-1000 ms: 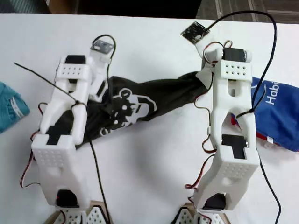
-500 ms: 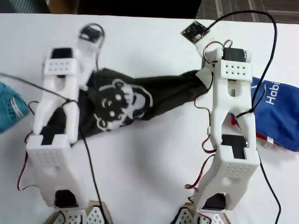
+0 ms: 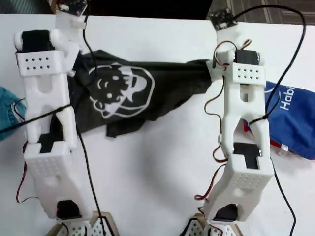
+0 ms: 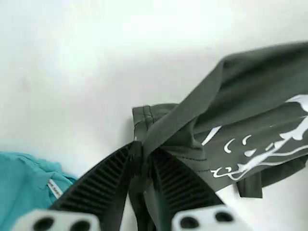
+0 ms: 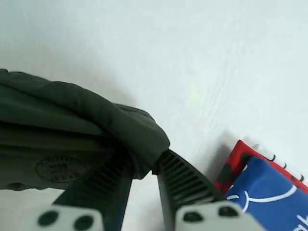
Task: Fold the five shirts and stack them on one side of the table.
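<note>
A dark green shirt (image 3: 133, 91) with a white cartoon print lies stretched across the far middle of the table between both arms. My left gripper (image 4: 142, 156) is shut on the shirt's hem (image 4: 144, 118) at the far left corner (image 3: 74, 54). My right gripper (image 5: 144, 168) is shut on a bunched fold of the same shirt (image 5: 72, 125), near the far right (image 3: 214, 73). A teal shirt (image 3: 7, 115) lies at the left edge, also visible as teal cloth (image 4: 24, 187) in the left wrist view. A blue shirt (image 3: 290, 115) over a red one (image 5: 236, 159) lies at the right.
White table (image 3: 162, 172) with bare room in the near middle between the two arm bases. Black cables (image 3: 290, 44) loop over the right arm. The table's far edge (image 3: 147, 14) runs close behind both grippers.
My left gripper has pulled its end of the dark shirt toward the far left, spreading the print flat. The right gripper has shifted slightly farther back, still holding the shirt.
</note>
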